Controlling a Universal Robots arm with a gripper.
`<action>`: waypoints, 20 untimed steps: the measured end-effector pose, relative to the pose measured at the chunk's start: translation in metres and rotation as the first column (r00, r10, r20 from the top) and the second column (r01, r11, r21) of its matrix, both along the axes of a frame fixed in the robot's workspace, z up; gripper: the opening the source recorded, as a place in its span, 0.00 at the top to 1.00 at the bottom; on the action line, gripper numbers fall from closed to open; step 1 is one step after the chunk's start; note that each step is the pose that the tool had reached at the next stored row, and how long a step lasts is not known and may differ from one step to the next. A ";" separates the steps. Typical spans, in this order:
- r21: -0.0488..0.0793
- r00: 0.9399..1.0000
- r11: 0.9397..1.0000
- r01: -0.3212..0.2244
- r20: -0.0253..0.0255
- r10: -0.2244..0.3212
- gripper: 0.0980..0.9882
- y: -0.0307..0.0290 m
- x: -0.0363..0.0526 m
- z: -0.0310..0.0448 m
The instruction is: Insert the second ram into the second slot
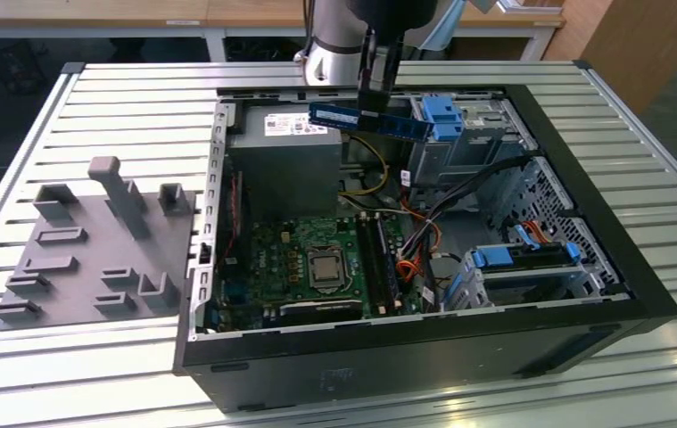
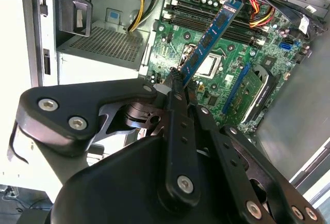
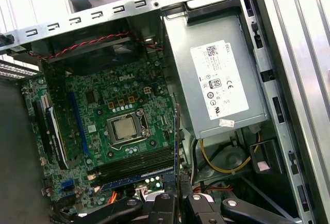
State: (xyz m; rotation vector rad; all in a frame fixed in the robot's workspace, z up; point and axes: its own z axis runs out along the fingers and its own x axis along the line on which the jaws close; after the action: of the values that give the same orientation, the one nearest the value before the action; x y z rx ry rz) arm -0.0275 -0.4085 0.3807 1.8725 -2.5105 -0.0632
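Mid-carry, not yet at insertion. Grips the second ram [image 1: 334, 114] in the clenched tool [image 1: 376, 114]. Holds the stick roughly level, high over the open computer case [image 1: 409, 352], well apart from the memory slots [image 1: 376, 259] on the motherboard [image 1: 314, 259]. Likely calls for lining its edge along one empty slot before pressing down.

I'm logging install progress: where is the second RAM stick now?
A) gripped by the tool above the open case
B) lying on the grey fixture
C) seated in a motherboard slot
A: the exterior view shows the tool gripping the second ram in the air over the motherboard.
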 end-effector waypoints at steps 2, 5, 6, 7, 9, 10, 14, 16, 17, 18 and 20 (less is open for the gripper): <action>0.000 1.000 1.000 0.002 0.000 -0.002 0.95 0.0000 0.0000 0.0000; 0.000 1.000 1.000 0.006 0.000 -0.006 0.95 0.0000 0.0000 0.0000; 0.000 1.000 1.000 0.008 0.000 -0.008 0.95 0.0000 0.0000 0.0000; 0.000 1.000 1.000 0.009 0.000 -0.009 0.95 0.0000 0.0000 0.0000; 0.000 1.000 1.000 0.013 0.000 -0.013 0.95 0.0000 0.0000 0.0000; 0.000 1.000 1.000 0.014 0.000 -0.014 0.95 0.0000 0.0000 0.0000; 0.000 1.000 1.000 0.020 0.000 -0.020 0.95 0.0000 0.0000 0.0000; 0.000 1.000 1.000 0.023 0.000 -0.023 0.95 0.0000 0.0000 0.0000; 0.000 1.000 1.000 0.024 0.000 -0.024 0.95 0.0000 0.0000 0.0000; 0.000 1.000 1.000 0.025 0.000 -0.025 0.95 0.0000 0.0000 0.0000; 0.000 1.000 1.000 0.028 0.000 -0.028 0.95 0.0000 0.0000 0.0000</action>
State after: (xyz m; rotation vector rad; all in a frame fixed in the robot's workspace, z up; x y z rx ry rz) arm -0.0275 -0.4085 0.3807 1.8372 -2.5372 -0.0634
